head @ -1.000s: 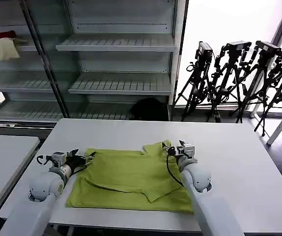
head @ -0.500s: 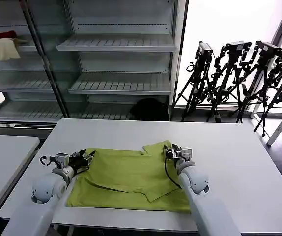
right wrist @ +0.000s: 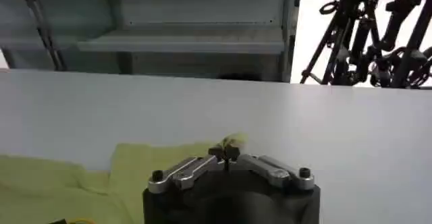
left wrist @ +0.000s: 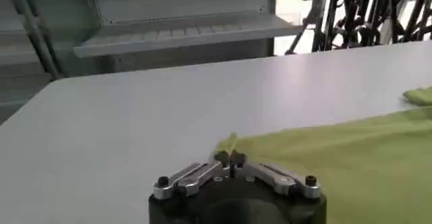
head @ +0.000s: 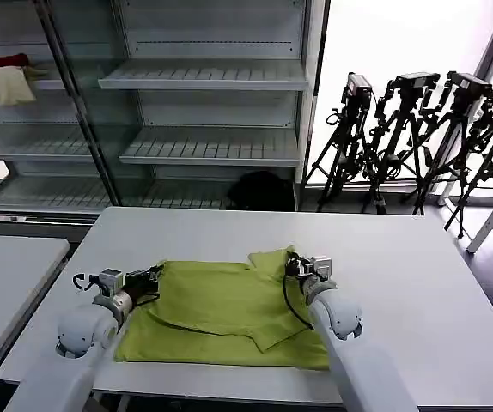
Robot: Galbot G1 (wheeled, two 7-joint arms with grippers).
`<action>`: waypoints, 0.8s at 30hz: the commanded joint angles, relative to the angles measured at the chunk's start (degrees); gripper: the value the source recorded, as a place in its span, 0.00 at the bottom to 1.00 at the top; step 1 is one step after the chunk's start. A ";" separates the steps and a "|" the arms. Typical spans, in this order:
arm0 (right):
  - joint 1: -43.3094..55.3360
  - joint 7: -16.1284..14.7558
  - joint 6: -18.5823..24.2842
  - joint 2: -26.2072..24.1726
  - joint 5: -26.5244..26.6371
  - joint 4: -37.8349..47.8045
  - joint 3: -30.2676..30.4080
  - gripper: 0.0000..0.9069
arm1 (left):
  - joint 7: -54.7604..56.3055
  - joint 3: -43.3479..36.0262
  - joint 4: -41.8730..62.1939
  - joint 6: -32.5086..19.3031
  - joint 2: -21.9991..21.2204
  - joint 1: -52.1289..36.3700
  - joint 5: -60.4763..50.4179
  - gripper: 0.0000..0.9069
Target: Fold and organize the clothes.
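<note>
Nearest the robot, both arms reach forward over the white counter (head: pixel 418 283). The lime-green T-shirt (head: pixel 221 313) lies spread flat on the near half of the counter, between the two arms, partly folded, with a layer doubled over along its near right portion.

Left gripper (head: pixel 154 276): positioned at the far left corner of the T-shirt. In the left wrist view the left gripper (left wrist: pixel 230 158) has its jaws closed together on a small peak of green fabric, the cloth (left wrist: pixel 351 161) running away across the counter (left wrist: pixel 121 124) from that pinch.

Right gripper (head: pixel 293 262): positioned at the far right of the garment, where a sleeve or corner stands slightly raised. In the right wrist view the right gripper (right wrist: pixel 227 152) likewise has its jaws closed on a small tuft of green cloth, with the T-shirt (right wrist: pixel 135 171) lying low behind it; how much fabric is caught appears slight but cannot be confirmed from this angle.

Beyond the counter stands an empty metal shelving unit (head: pixel 203 86). On its upper left shelf rest a small red cloth (head: pixel 2 62) and a pale cream cloth (head: pixel 9 86) hanging below it. To the right, against the bright window, a row of black tripods (head: pixel 427 129) is lined up. A second counter (head: pixel 6 275) adjoins on the left.
</note>
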State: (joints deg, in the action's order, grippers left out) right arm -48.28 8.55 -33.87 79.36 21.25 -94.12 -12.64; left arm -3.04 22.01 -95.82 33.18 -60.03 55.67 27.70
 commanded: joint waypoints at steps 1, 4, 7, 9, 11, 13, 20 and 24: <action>-1.70 2.06 -0.01 -1.31 6.30 -7.96 0.09 0.00 | 2.84 3.69 -4.68 -0.18 0.44 0.77 7.92 0.00; -4.09 2.72 -0.05 -2.47 7.58 -11.71 0.27 0.00 | 2.94 5.13 -7.51 -0.16 1.01 2.57 9.46 0.00; -7.61 2.99 -0.05 -3.54 8.66 -15.75 -0.23 0.00 | 2.33 6.63 -10.06 -0.14 1.04 5.19 10.78 0.00; -10.27 2.97 -0.06 -4.11 8.91 -18.51 -0.82 0.00 | 1.82 7.56 -11.16 -0.17 0.92 6.83 11.47 0.00; -13.99 2.67 -0.04 -4.78 9.11 -21.88 -1.70 0.00 | 0.90 8.53 -12.20 -0.18 0.58 8.58 12.02 0.00; -17.88 2.29 0.00 -5.23 8.94 -24.94 -2.54 0.00 | -0.20 9.70 -13.09 -0.33 0.25 10.73 12.50 0.00; -27.49 0.11 0.23 -5.37 5.50 -30.08 -5.93 0.00 | -2.45 14.04 -15.41 -1.67 0.38 17.86 12.64 0.00; -30.82 -0.51 0.32 -5.70 5.02 -31.74 -7.53 0.00 | -2.58 16.33 -16.32 -1.82 0.53 20.34 12.76 0.00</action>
State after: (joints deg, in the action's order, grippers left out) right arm -67.99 8.77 -33.59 74.44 26.87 -118.03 -17.21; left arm -4.11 32.31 -108.26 31.90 -59.68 67.25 38.70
